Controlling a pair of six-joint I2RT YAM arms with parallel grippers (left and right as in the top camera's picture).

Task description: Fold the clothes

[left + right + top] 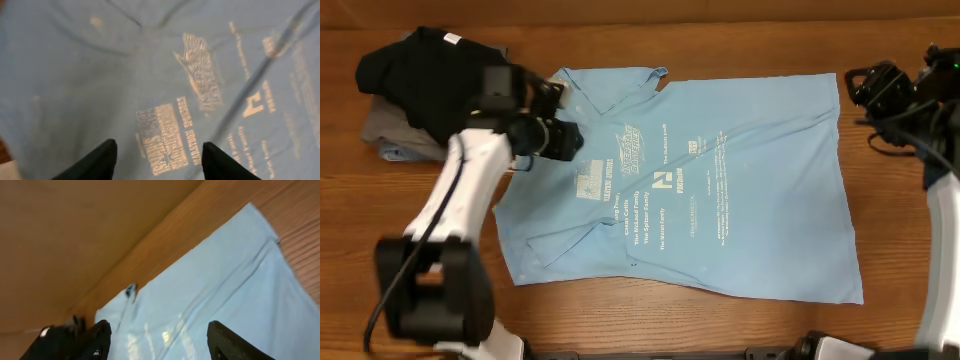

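Note:
The clothes, a light sky-blue T-shirt (740, 200) with white print, lie spread flat across the table, neck end to the left and hem to the right. My left gripper (572, 140) hovers over the shirt's left part. In the left wrist view the left gripper (159, 161) is open, with only printed fabric (165, 135) showing between the black fingers (100, 161). My right gripper (862, 88) is at the shirt's far right corner. In the right wrist view the right gripper (160, 342) is also open, well above the blue cloth (225, 290), holding nothing.
A black shirt (420, 65) lies on top of folded grey garments (382, 132) at the far left of the wooden table (620, 330). The left arm (450, 200) reaches in from the front left. The right arm (945, 200) runs along the right edge.

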